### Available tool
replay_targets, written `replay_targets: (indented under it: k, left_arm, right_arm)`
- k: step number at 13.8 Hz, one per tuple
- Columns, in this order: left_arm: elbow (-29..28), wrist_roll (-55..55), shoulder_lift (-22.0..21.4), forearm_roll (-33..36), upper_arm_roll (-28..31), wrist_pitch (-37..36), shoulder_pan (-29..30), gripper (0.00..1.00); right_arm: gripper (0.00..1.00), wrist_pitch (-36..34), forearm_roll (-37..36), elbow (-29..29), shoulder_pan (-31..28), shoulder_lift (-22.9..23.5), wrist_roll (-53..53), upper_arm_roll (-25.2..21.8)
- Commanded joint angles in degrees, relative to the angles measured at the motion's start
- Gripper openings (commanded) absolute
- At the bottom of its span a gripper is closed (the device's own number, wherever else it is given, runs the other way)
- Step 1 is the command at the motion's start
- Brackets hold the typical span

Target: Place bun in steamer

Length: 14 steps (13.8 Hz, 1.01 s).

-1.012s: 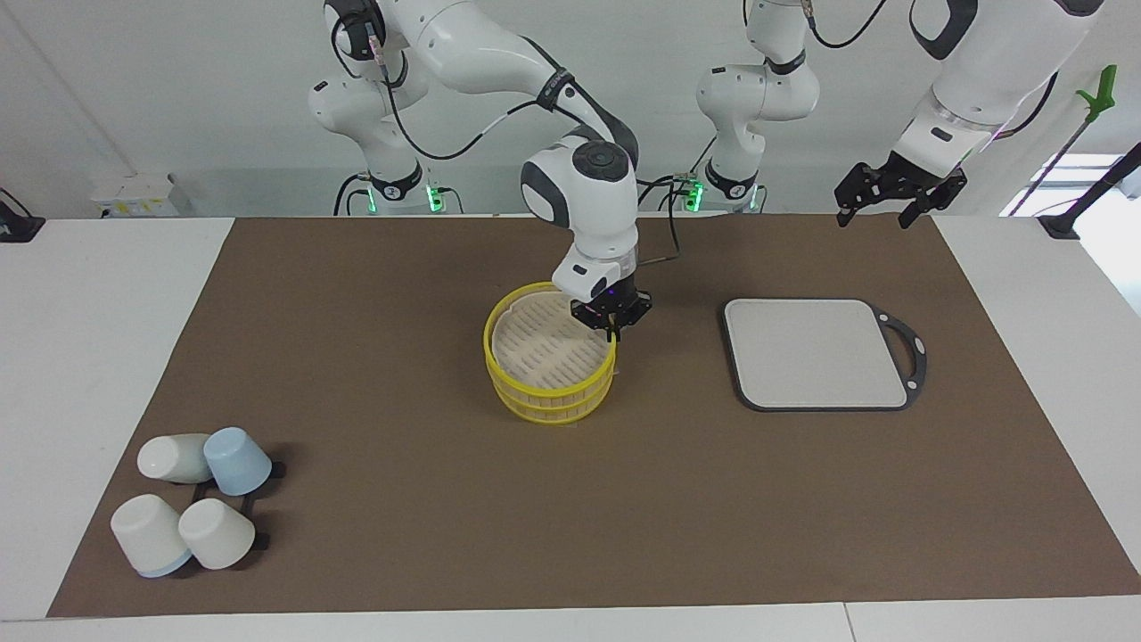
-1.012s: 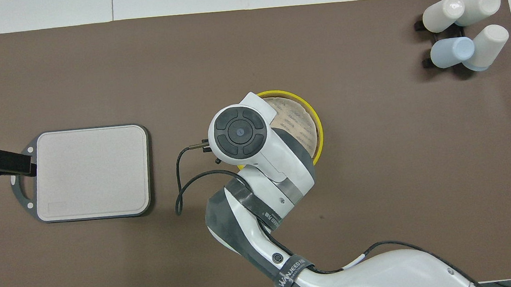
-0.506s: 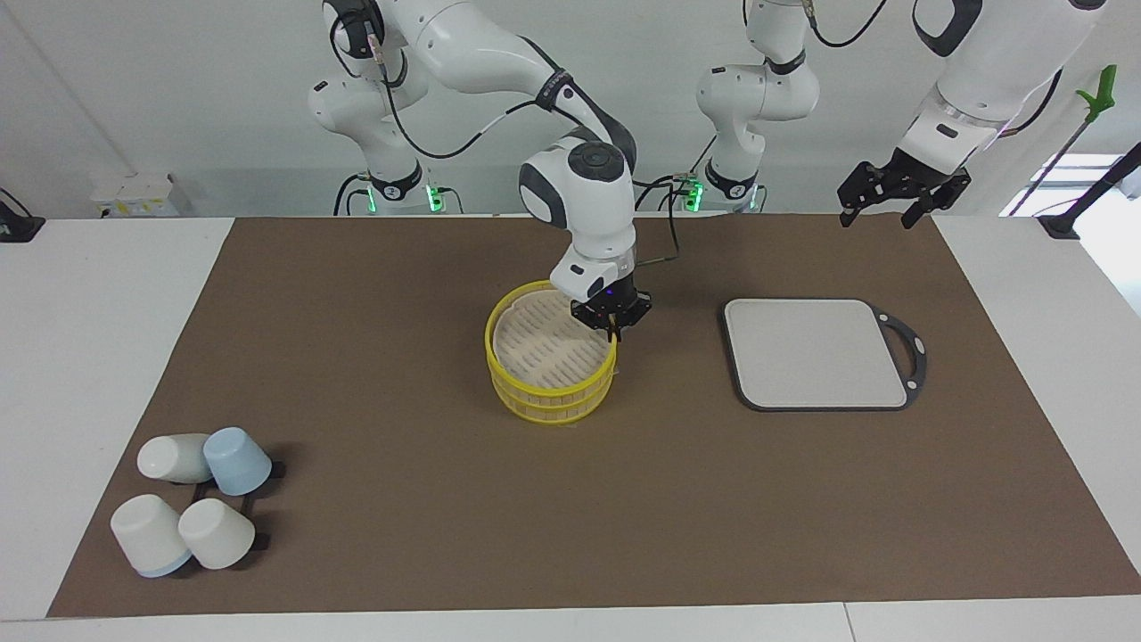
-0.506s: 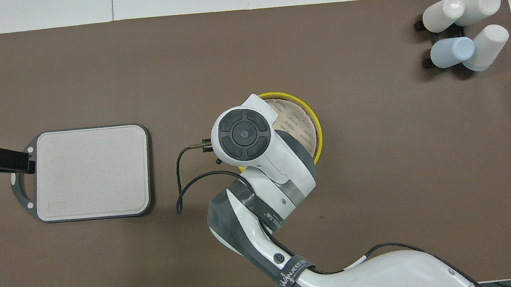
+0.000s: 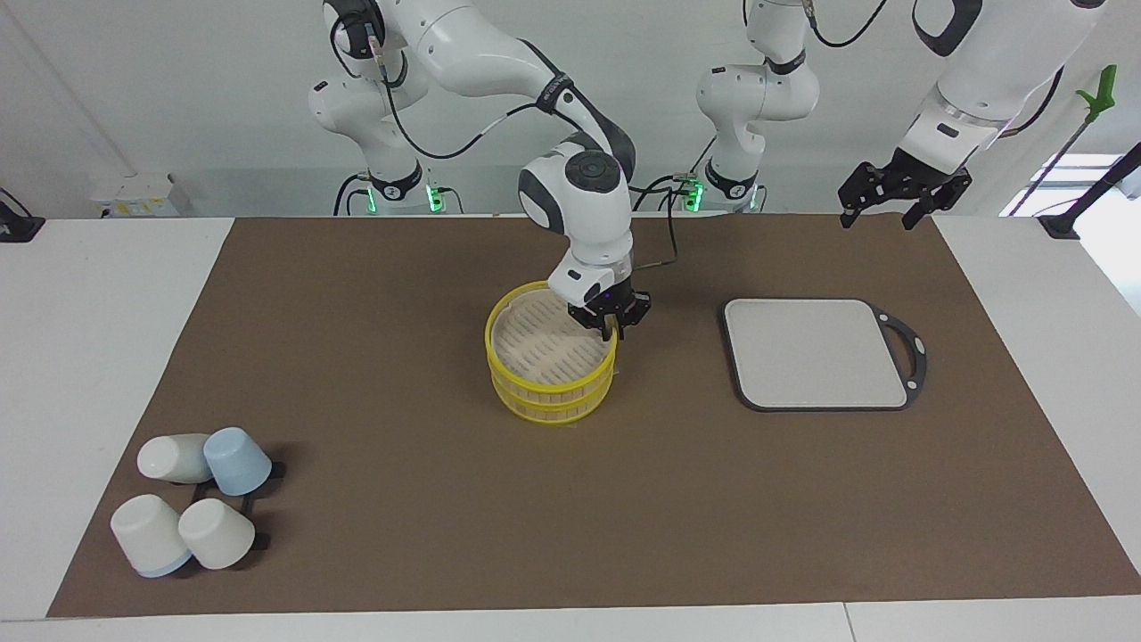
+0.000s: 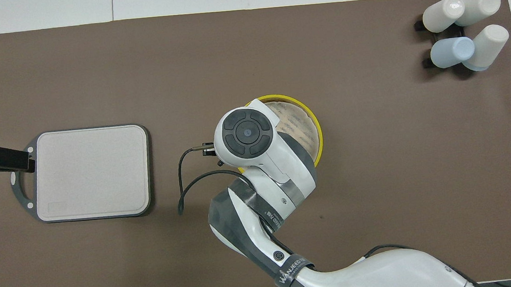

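Right tool (image 5: 610,329), grip state indeterminate, apparently touches the centre-frame steamer (image 5: 548,398) rim and could tip it on lifting; left tool (image 5: 898,193) waits wide.

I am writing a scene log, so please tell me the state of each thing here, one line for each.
steamer: two tiers stacked, upright, top open, no bun visible inside.
board: flat on the mat, nothing on it.
cups: four, lying tipped on a black rack.
right gripper: at the steamer's rim.
left gripper: open, raised, holding nothing, waiting.
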Motion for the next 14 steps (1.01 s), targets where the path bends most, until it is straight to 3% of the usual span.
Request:
replay_targets:
  k: [1,6,10,12,14]
  left_arm:
    - [0.5,1.1,-0.1,-0.7,0.1,0.4,0.1,1.00]
    - [0.4,1.1,-0.1,-0.7,0.1,0.5,0.0,1.00]
    - [0.2,1.0,-0.1,-0.6,0.1,0.8,0.0,1.00]
    - [0.2,1.1,-0.1,-0.5,0.1,0.8,0.0,1.00]
    - [0.1,1.1,-0.1,-0.5,0.1,0.9,0.1,1.00]
  right_arm:
    - [1.00,-0.1,0.4,-0.3,0.3,-0.8,1.9,-0.1]
    - [1.00,-10.2,-1.1,6.3,-3.3,-1.9,0.2,-1.0]
    - [1.00,-24.7,-1.6,5.8,-13.9,-10.0,-3.3,-0.9]
    - [1.00,-35.2,-1.7,5.4,-18.6,-15.1,-11.1,-1.0]
    - [1.00,-41.4,-3.6,3.3,-23.1,-20.0,-18.6,-0.9]
